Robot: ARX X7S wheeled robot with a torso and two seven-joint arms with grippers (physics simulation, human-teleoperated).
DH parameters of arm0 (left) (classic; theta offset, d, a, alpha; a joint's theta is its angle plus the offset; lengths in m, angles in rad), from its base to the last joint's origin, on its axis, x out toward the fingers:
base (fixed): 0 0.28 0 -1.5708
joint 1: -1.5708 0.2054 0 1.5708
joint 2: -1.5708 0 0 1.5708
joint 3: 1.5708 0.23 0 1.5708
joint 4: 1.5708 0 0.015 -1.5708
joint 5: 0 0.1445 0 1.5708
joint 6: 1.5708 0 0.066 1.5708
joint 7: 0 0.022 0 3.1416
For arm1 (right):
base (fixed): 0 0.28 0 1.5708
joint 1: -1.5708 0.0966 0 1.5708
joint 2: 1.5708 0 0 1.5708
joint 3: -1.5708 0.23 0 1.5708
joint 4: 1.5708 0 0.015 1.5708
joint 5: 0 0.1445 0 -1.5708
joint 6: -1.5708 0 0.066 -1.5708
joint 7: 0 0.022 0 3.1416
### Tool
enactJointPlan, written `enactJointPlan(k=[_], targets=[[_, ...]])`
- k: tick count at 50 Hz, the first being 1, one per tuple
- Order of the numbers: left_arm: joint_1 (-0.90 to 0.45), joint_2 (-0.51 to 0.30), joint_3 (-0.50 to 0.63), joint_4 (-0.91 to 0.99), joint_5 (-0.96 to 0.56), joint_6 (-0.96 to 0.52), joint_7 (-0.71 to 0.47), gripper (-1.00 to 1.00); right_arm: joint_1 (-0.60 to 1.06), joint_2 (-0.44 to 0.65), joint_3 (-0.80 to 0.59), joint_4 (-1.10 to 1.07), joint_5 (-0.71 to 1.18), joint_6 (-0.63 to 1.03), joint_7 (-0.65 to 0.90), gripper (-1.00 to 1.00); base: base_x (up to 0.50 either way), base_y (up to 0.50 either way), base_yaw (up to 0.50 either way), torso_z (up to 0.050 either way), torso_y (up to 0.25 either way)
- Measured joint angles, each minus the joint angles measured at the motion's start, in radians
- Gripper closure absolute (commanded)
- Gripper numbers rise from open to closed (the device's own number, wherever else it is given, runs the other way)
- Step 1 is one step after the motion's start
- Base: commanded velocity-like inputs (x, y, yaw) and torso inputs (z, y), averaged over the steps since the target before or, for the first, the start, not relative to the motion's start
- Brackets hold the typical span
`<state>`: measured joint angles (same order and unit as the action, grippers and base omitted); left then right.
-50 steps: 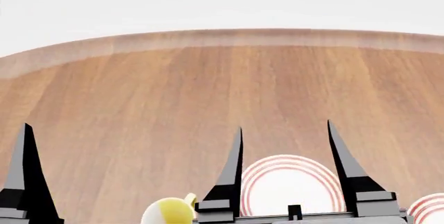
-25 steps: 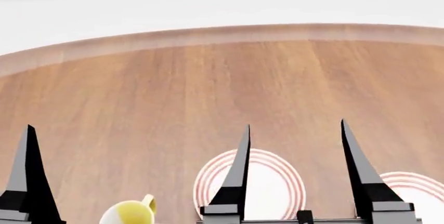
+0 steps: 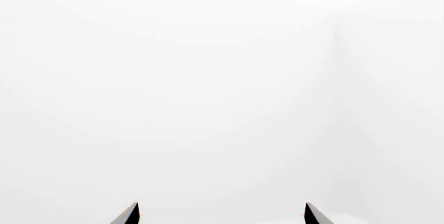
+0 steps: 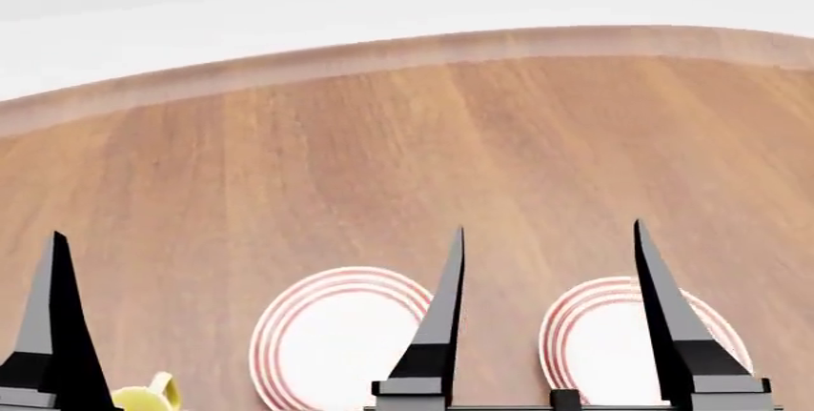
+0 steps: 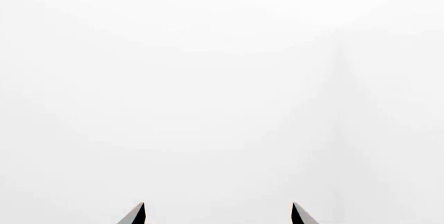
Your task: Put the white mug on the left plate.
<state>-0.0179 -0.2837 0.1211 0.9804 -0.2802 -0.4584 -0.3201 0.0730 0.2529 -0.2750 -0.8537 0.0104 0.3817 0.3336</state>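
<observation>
In the head view, a wide wooden table [image 4: 381, 144] with a pale curved far edge is seen filling most of the picture. Two round white plates with thin red rings are laid flat on it near the bottom of the picture, side by side and apart. The left plate [image 4: 334, 335] is partly covered at its right rim by one black finger of the right gripper [image 4: 547, 320]; the other plate [image 4: 611, 339] is seen between and behind that gripper's two fingers. The right gripper is held spread wide with nothing between its fingers. Of the left gripper [image 4: 51, 325] only one black finger is shown at the left edge, so its state cannot be told here. A yellow mug [image 4: 143, 397] is cut off by the bottom edge, left of the left plate. The white mug is not seen in any view.

In the left wrist view, two dark fingertips [image 3: 130, 214] are shown well apart against blank white, nothing held.

In the right wrist view, two fingertips [image 5: 136, 214] are likewise spread against blank white.
</observation>
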Motion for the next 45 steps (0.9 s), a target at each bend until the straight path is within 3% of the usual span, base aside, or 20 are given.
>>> enactJointPlan(k=[11, 25, 45], targets=[[0.0, -0.007, 0.008, -0.005, -0.003, 0.006, -0.006, -1.0, 0.002, 0.007, -0.001, 0.0, 0.005, 0.001, 0.01, -1.0, 0.0, 0.0, -0.48, 0.0, 0.0], [0.035, -0.018, 0.056, -0.042, -0.076, 0.013, 0.049, -1.0, 0.016, 0.015, -0.003, -0.005, 0.014, 0.034, 0.017, -1.0, 0.0, 0.0, 0.0, 0.0, 0.0], [0.188, -0.138, 0.238, -0.236, 0.039, 0.308, 0.267, -1.0, 0.024, 0.022, 0.005, -0.012, 0.041, 0.063, 0.028, -1.0, 0.0, 0.0, 0.0, 0.0, 0.0]])
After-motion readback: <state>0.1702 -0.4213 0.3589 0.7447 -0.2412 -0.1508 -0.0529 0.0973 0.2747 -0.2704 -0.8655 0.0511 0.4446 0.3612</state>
